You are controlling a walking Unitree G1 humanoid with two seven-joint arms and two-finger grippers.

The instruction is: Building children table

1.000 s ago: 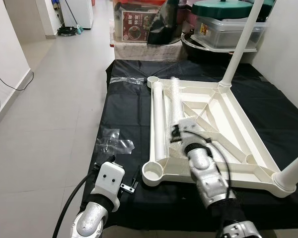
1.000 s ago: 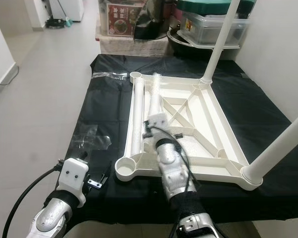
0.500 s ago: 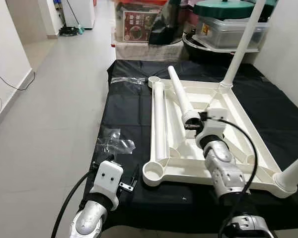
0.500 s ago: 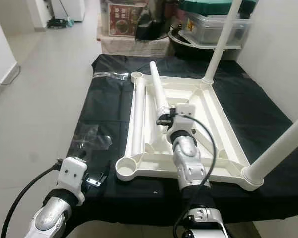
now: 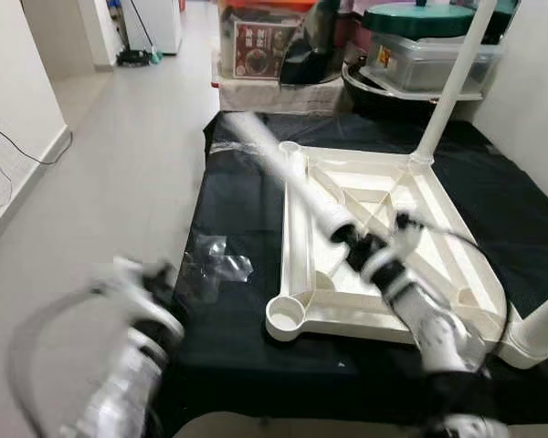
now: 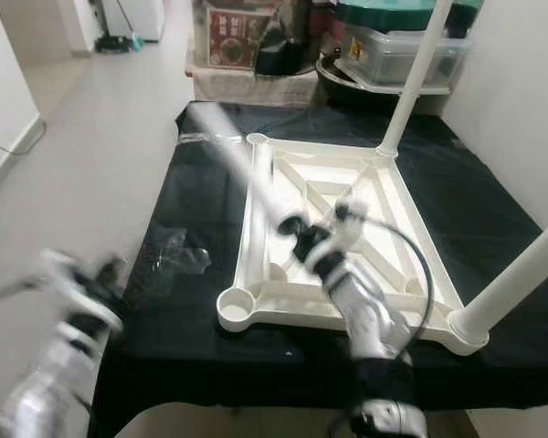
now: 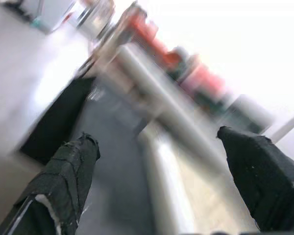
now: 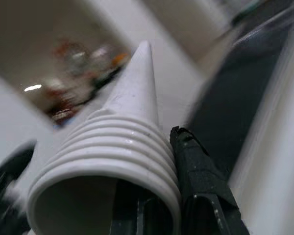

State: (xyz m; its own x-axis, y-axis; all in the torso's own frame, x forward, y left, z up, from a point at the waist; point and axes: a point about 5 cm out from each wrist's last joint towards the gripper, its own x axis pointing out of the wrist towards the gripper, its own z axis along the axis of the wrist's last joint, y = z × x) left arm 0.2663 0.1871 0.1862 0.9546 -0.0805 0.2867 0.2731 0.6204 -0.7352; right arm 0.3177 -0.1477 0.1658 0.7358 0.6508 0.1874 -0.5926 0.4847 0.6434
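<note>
Black sheeting [image 5: 247, 228] covers a table in front of me, with grey tiles running off to my left. My right gripper [image 5: 358, 245] is clamped on the threaded end of a white leg [image 5: 283, 169]; in the right wrist view one black finger [image 8: 201, 181] presses against the ribbed collar of that leg [image 8: 132, 127]. From my grip the leg slants up and away toward my left, lifted over the far-left part of the tabletop [image 5: 438, 310], its far tip blurred above the sheet. Directly below my right gripper lies that white tabletop, upside down, ribs showing, with an open socket [image 5: 285, 317] at its near-left corner. Another loose leg [image 5: 297, 219] lies along its left edge. Further out, one leg stands upright in the far corner [image 5: 447, 87] and another in the near-right corner [image 5: 543, 324]. My left gripper [image 7: 161, 161] is spread wide, its fingers [image 7: 68, 171] well apart, low on my left side and blurred. Clear plastic wrap [image 5: 217, 265] lies on the sheet left of the tabletop. Beyond the sheet stand boxes [image 5: 256, 41] and a lidded bin [image 5: 429, 50].
</note>
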